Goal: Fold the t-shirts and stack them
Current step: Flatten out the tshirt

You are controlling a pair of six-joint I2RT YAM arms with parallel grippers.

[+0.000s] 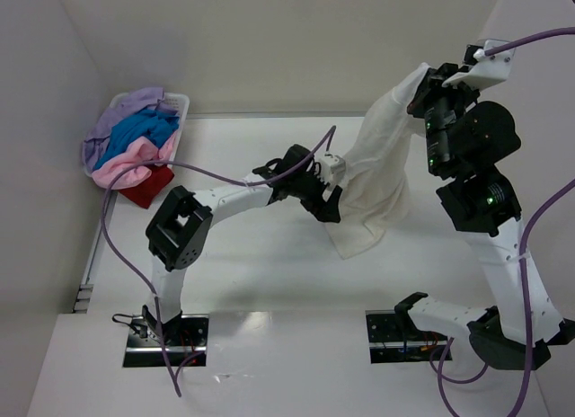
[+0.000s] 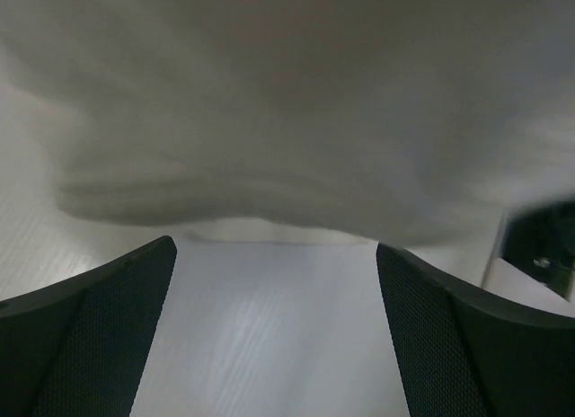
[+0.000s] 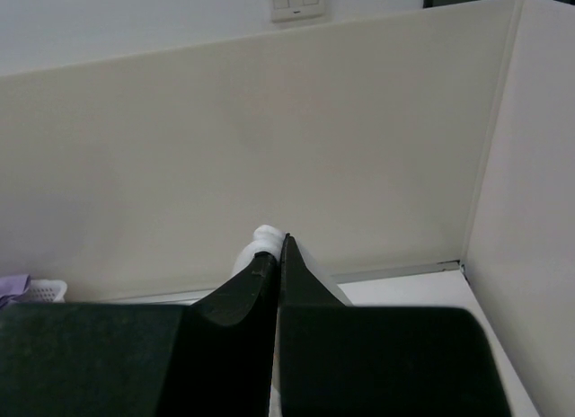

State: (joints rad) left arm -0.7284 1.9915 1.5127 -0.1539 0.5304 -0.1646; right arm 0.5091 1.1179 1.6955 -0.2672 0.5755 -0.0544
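Cream t-shirt (image 1: pixel 377 179) hanging from clamped right tool (image 3: pixel 277 253), left tool (image 2: pixel 274 248) spread wide beside it

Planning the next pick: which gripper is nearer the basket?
Left. The left gripper is mid-table, right of the basket; the right gripper is further right, raised, holding the white shirt.

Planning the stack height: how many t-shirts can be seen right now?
5. The cream-white t-shirt hangs from the right tool; lilac, blue, pink and red ones spill from the basket at far left. More may be hidden beneath.
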